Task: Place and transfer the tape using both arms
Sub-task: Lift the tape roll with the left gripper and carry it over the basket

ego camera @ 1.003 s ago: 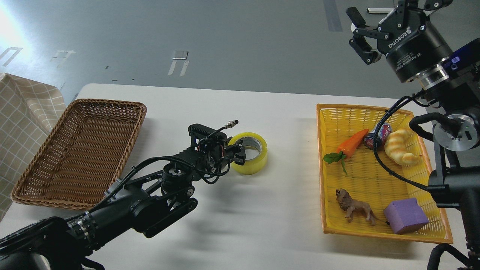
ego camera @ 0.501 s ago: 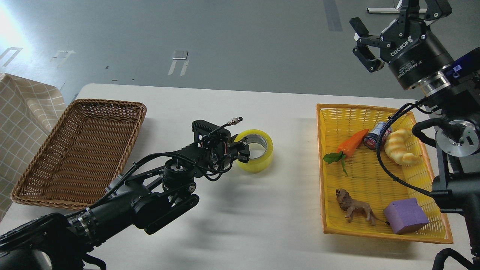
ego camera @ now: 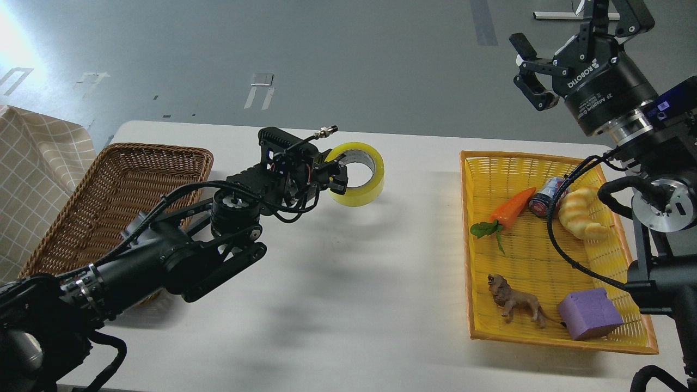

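At the far left a checked cloth (ego camera: pixel 30 179) hangs beside the table (ego camera: pixel 348 305), and next to it sits an empty brown wicker basket (ego camera: pixel 117 190). The left arm crosses in front of that basket's near corner, reaching toward the table's middle. The left gripper (ego camera: pixel 333 177) is closed on the tape (ego camera: pixel 356 174), pinching the roll's near wall — one finger looks to sit inside the core, the other outside it, though the dark parts make this hard to separate. The roll appears lifted clear of the table, with its shadow lying below and to the right, and its open hole faces up and toward the camera, tilted.

The relation that matters for what comes next: the tape lies just right of the left jaws and already in their hold, while the wicker basket is well off to the left, with only the arm's own links between. That arm is plainly the nearer one. Judged from this, carrying the roll leftward into the basket is the likely next step, and the basket rim is the one thing to clear.

Farther right stands a yellow basket (ego camera: pixel 474 245) holding a toy carrot (ego camera: pixel 512 206), a small can (ego camera: pixel 547 196), a bread toy (ego camera: pixel 580 218), a lion figure (ego camera: pixel 514 305) and a purple block (ego camera: pixel 589 313). Above it the right gripper (ego camera: pixel 577 27) hangs high, jaws spread wide and holding nothing — well apart from the tape.
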